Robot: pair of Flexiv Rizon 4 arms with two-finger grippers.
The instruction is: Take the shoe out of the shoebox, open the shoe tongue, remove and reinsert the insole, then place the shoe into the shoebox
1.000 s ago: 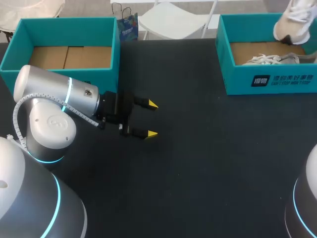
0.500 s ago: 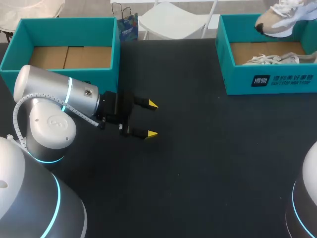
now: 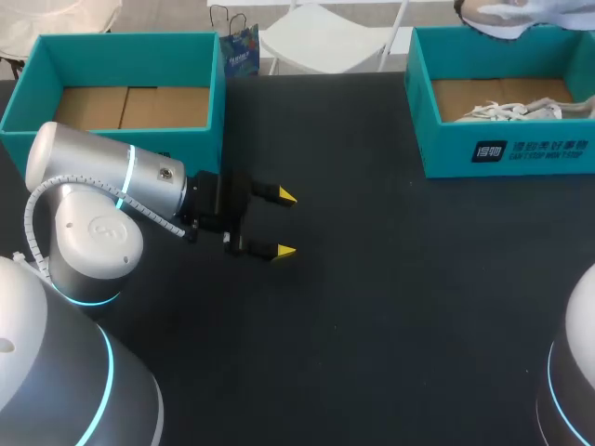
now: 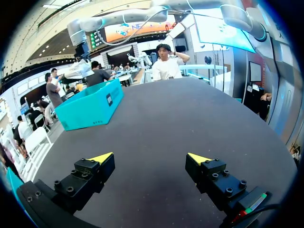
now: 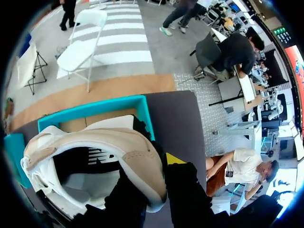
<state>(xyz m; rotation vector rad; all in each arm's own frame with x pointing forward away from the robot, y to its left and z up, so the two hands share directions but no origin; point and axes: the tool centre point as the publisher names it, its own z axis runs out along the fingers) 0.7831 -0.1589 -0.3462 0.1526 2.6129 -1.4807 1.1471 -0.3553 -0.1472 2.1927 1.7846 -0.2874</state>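
Observation:
A beige and white shoe (image 3: 502,11) hangs above the teal shoebox (image 3: 446,139) at the back right of the table, partly cut off by the view's edge. In the right wrist view my right gripper (image 5: 159,164) is shut on the side wall of the shoe (image 5: 95,152), one yellow tip outside the collar, with the shoebox (image 5: 145,111) below it. A second shoe's white laces (image 3: 507,110) lie in the box. My left gripper (image 3: 276,223) stands open and empty over the middle left of the table, also seen as the left gripper (image 4: 149,158) facing the shoebox (image 4: 90,104).
A second teal box (image 3: 125,58) with a cardboard floor stands at the back left, just behind my left arm (image 3: 112,181). The black table top (image 3: 390,279) stretches between the two boxes and toward the front.
The shoe has swung leftward along the view's top edge. My left arm has not moved.

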